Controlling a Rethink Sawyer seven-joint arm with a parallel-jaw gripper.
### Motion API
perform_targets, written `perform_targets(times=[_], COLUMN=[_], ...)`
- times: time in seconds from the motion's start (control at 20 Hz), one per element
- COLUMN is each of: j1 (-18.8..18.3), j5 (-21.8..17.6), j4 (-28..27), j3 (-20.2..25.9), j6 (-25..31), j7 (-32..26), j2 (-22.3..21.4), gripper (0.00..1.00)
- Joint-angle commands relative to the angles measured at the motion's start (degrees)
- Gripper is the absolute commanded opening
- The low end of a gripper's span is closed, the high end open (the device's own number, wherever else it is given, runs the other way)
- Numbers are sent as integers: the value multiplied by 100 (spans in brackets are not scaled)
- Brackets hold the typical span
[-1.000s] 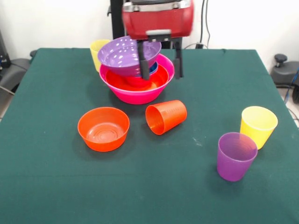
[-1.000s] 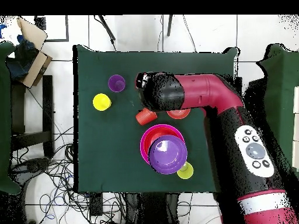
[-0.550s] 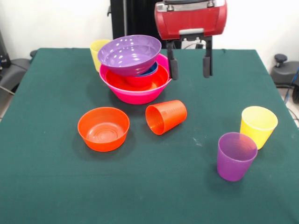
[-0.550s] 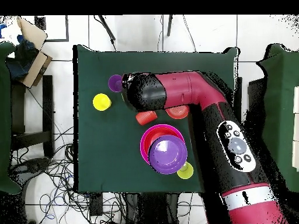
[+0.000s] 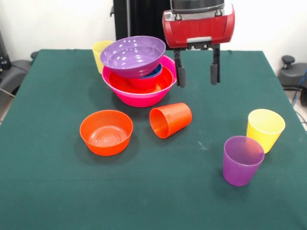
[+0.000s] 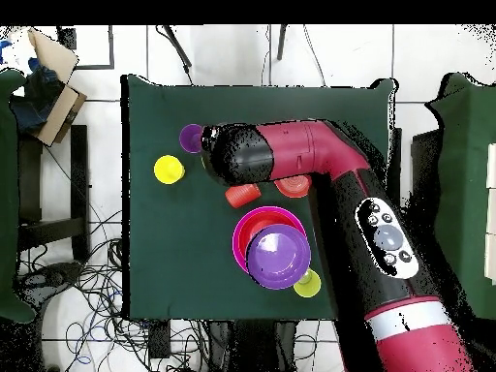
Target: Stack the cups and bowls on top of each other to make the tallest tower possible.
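Nearest the front camera, the purple cup [image 5: 242,160] stands upright on the green table [image 5: 57,191], and just behind it, almost touching, the yellow cup [image 5: 265,129] stands upright too. Moving back to mid-table, here is the small orange bowl [image 5: 106,132], mouth up, sitting alone, and just beside it the orange cup [image 5: 170,120] lies on its side with its open mouth turned toward that bowl (there is a narrow gap between them). Further back comes the tower [image 5: 139,72]: the big pink bowl [image 5: 141,97] is the base, a wide orange bowl [image 5: 139,85] nests inside it, a sliver of blue bowl [image 5: 156,72] peeks out above that, and the wide purple bowl [image 5: 133,56] sits on top, tilted, its rim lifted on one side. Tucked behind the pile is a second yellow cup [image 5: 100,52], upright and partly hidden. And up in the air, off the tower's side, the gripper [image 5: 197,74] hangs from the red arm [image 5: 198,26] with its two dark fingers [image 5: 180,74] spread wide apart and nothing between them, clear of the table. From overhead the arm [image 6: 320,160] reaches across the cloth, covering much of the middle, with the purple bowl [image 6: 278,256] and pink rim [image 6: 239,235] showing beside it.
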Motion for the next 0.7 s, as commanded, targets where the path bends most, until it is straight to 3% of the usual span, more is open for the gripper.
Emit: perform_targets(times=[0.05,0.7], j1=[74,-204], j5=[-429,-643], j4=[95,-17], j3=[-80,82], j6=[34,-138], j7=[-582,-974], j2=[353,832], gripper=[100,100])
